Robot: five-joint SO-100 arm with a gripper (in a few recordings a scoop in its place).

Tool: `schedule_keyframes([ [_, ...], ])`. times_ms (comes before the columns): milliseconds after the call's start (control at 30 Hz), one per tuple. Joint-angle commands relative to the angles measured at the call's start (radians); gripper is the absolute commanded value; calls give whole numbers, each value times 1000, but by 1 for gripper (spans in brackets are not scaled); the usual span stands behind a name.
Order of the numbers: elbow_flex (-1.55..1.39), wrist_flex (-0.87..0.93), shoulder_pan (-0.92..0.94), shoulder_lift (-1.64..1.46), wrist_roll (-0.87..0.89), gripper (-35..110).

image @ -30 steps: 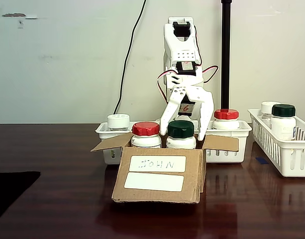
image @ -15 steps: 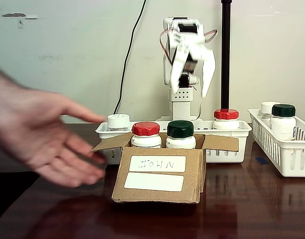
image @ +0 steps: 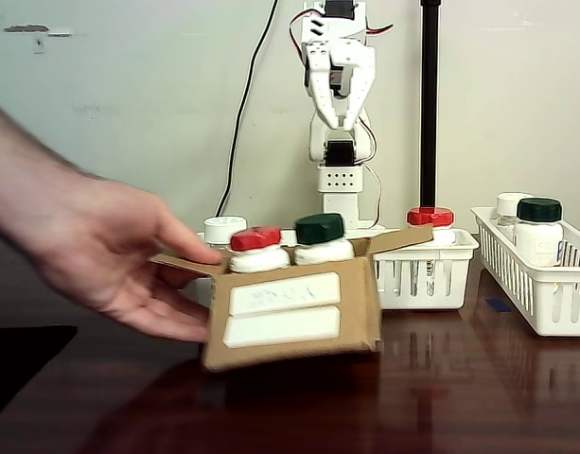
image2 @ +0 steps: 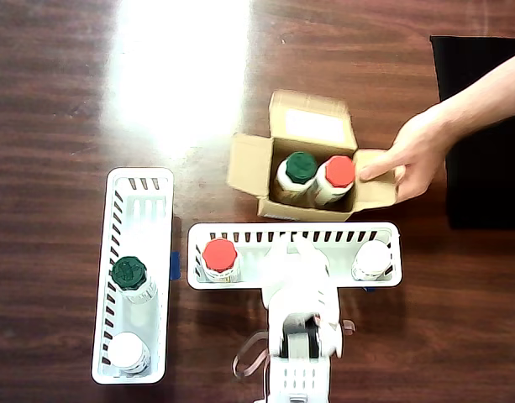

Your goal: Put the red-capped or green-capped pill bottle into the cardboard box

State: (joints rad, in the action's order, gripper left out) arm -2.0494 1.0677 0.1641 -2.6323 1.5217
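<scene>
Item 1, nearest: person's hand (image: 110,255), at 9 o'clock of the cardboard box (image: 294,317), gripping its side flap; box tilted, apparently being lifted or dragged off the bench (image: 460,397).
Item 2: red-capped pill bottle (image: 258,248) and green-capped pill bottle (image: 322,237), side by side inside the box; placement judged complete.
Item 3: white slotted basket (image: 427,274) behind, holding another red-capped bottle (image: 430,225).
Item 4, farthest: claw (image: 340,112), raised at 12 o'clock, empty, fingers nearly together, still moving, clear of the hand.
</scene>
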Motion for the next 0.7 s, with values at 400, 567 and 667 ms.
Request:
schedule_keyframes([
  [400,-423,44,-64,-558,-21,2],
  [567,-503,-15,-64,-601,-34,2],
  [667,-555,-35,-63,-652,-43,2],
])
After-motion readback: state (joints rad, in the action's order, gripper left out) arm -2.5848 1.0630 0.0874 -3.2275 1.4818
